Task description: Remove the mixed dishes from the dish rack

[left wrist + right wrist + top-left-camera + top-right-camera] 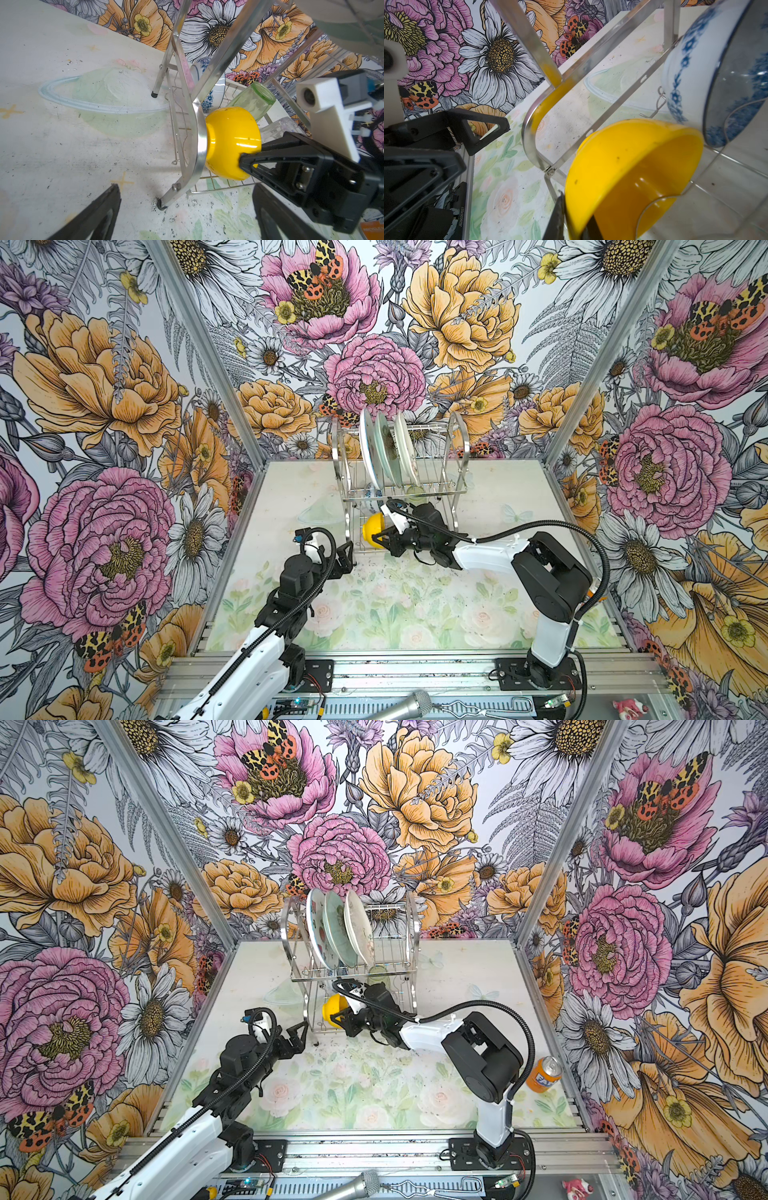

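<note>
Biggest of all, the pale flower-printed table (498,506), seen whole in both top views. At its twelve o'clock, upright on thin legs, the dish rack (440,485): two tiers of shiny wire between arched side frames. On the upper tier, toward the nine o'clock end, three plates on edge and close together: the watermelon-print plate (319,932), then the pale green plate (340,930), then the cream plate (360,928). On the lower tier, at the back near the nine o'clock end, the blue-and-white bowl (685,68), lying on its side. Just in front of it, at the seven o'clock corner of the rack, the yellow bowl (371,524), also on its side, foot at the arched side frame and mouth toward three o'clock. Stretched in from five o'clock, the right gripper (379,537), clamped on the rim of the yellow bowl (one finger outside the wall, one inside). At eight o'clock of the rack, low over the table and near the front leg, the left gripper (347,558), fingers wide apart with nothing between them. Behind the yellow bowl, standing on the lower tier, the green tumbler (251,99). Beside it the clear glass (280,126), partly hidden by the right gripper. At four o'clock of the table, upright and well apart from the rack, the orange soda can (543,1074).
</note>
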Motion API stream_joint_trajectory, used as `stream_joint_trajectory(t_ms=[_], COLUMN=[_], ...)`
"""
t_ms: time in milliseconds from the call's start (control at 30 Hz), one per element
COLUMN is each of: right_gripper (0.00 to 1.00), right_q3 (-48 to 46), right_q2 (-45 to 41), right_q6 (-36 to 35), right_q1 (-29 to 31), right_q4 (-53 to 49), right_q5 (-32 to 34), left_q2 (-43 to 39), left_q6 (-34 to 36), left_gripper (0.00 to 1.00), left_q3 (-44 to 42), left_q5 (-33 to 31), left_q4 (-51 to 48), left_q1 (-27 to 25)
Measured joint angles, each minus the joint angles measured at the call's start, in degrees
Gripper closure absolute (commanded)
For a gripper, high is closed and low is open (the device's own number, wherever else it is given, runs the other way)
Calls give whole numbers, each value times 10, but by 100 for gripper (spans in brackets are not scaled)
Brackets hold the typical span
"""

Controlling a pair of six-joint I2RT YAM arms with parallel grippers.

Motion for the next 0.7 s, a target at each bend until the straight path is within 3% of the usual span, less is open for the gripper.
stream_joint_trajectory(t_ms=[500, 700], right_gripper=[100, 100], right_q3=[7, 11], right_q2=[11, 15], right_q6=[8, 10], right_q1=[-3, -3], right_q4=[9, 12], right_q5=[-25, -35], left_q2=[0, 0], left_q6=[-4, -4], left_gripper=[1, 1], left_q3=[0, 0], left_q5=[0, 0], left_q4=[2, 2], left_q1=[0, 0])
